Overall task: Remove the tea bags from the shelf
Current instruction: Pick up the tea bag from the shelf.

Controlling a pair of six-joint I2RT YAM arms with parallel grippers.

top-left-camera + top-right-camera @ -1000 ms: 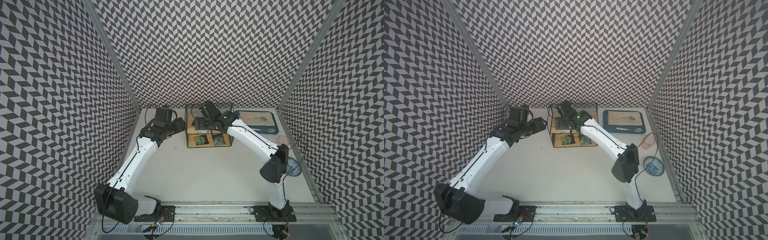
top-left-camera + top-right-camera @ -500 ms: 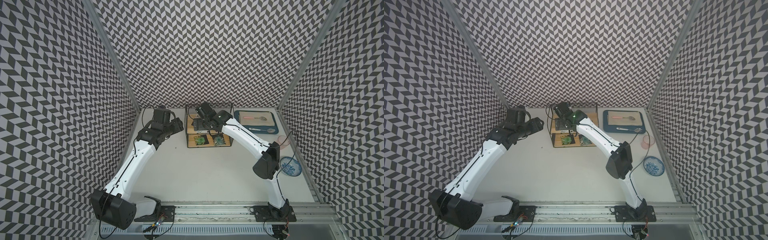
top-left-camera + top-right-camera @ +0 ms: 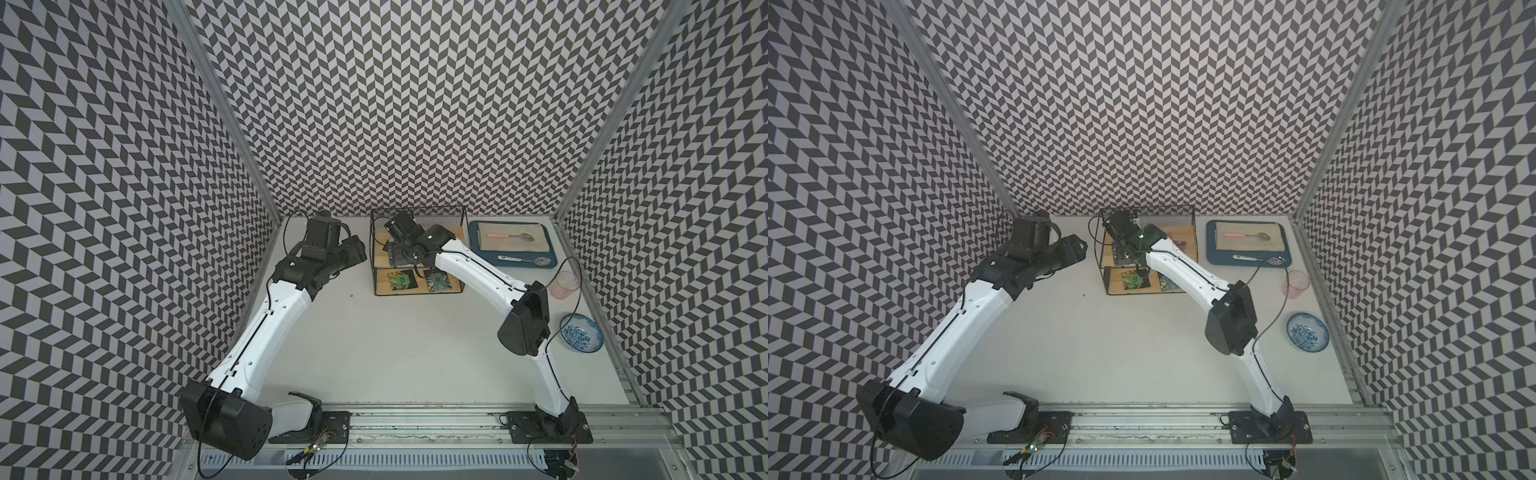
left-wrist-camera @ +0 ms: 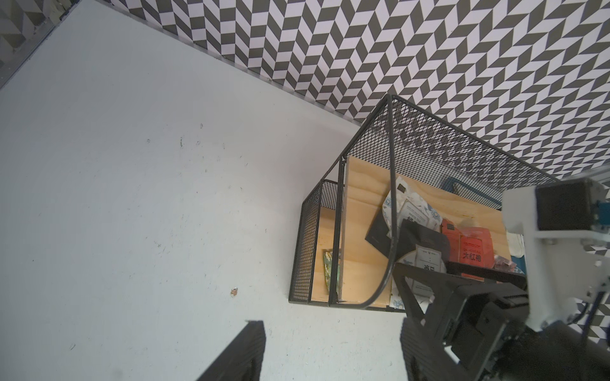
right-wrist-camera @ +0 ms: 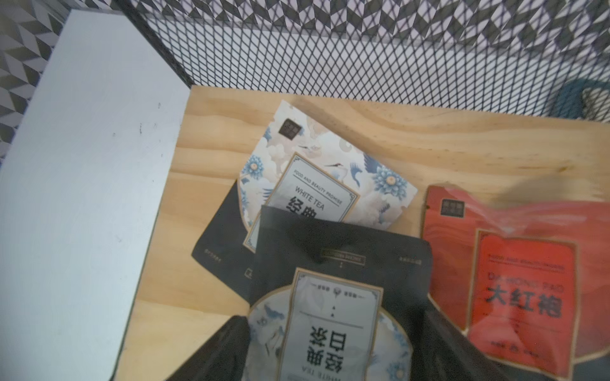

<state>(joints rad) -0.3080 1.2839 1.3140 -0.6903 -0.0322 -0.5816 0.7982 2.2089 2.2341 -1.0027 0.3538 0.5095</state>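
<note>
- Black, ribbed left gripper (image 4: 330, 333) hung spread over the white tabletop (image 4: 132, 198), beside the wire-mesh shelf (image 4: 307, 231).
- Right gripper (image 5: 333, 330), jaws apart, straddled a flat black-and-white tea bag (image 5: 340, 244) on the upper wooden board (image 5: 429, 132), a glossy red tea bag (image 5: 521, 290) alongside.

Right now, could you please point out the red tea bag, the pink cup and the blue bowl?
red tea bag (image 5: 525, 283), right wrist view, printed label
pink cup (image 3: 564, 289), in a top view, side wall
blue bowl (image 3: 581, 338), in a top view, patterned inside
</note>
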